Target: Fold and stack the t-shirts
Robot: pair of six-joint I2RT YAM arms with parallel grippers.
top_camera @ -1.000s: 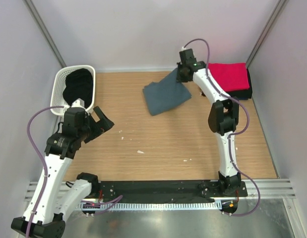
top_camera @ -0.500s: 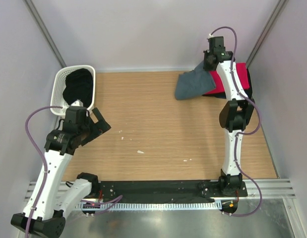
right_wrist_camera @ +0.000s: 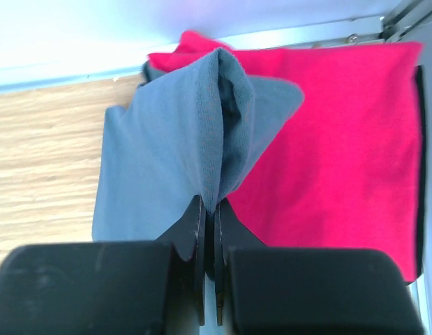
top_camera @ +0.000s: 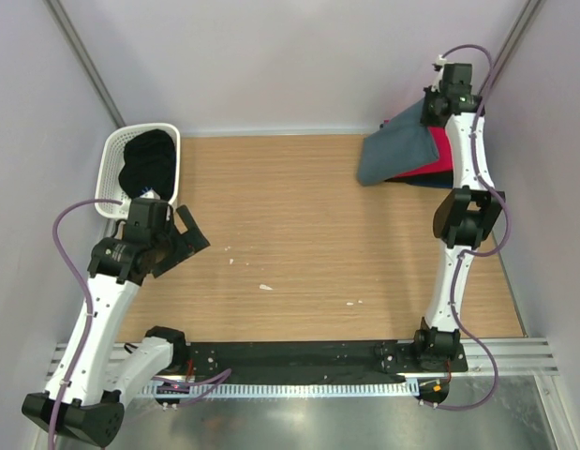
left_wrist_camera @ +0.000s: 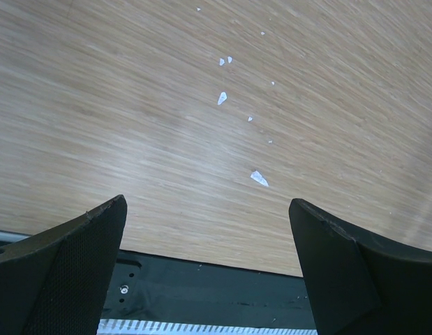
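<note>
Swung rightward, limp slate-grey t-shirt (right_wrist_camera: 167, 153) hangs over flat red t-shirt (right_wrist_camera: 341, 139), seemingly touching; right gripper (right_wrist_camera: 209, 209) clamps its fold.

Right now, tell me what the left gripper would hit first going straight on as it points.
The left gripper, jaws open, points down at the table; it would likely meet bare wood first, near the white flecks. Nothing else shows between.
</note>
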